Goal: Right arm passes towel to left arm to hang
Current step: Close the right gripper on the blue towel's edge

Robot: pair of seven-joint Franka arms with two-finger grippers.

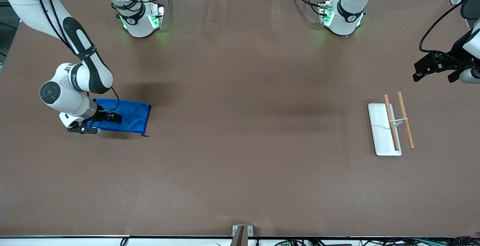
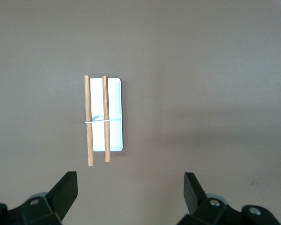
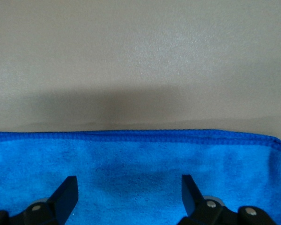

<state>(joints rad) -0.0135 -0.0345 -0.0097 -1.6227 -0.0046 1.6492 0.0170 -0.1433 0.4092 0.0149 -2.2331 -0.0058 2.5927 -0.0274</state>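
I have the right gripper (image 3: 126,199) spread wide directly over the flat royal-blue cloth towel (image 1: 129,115), its hemmed long edge crossing just ahead of the jaws; the left gripper (image 2: 131,197), also spread, waits empty above the white-based rack with two wooden rods (image 2: 103,117).

The bright blue soft cloth towel (image 1: 127,116) lies flat on the brown table (image 1: 240,144) toward the right arm's end. The right arm's black two-finger gripper (image 1: 98,120) hangs over the towel, fingers spread. The white-based rack with two wooden rods (image 1: 390,126) stands toward the left arm's end, well apart from the towel. The left arm's black two-finger gripper (image 2: 130,190) waits open above the table near the rack.
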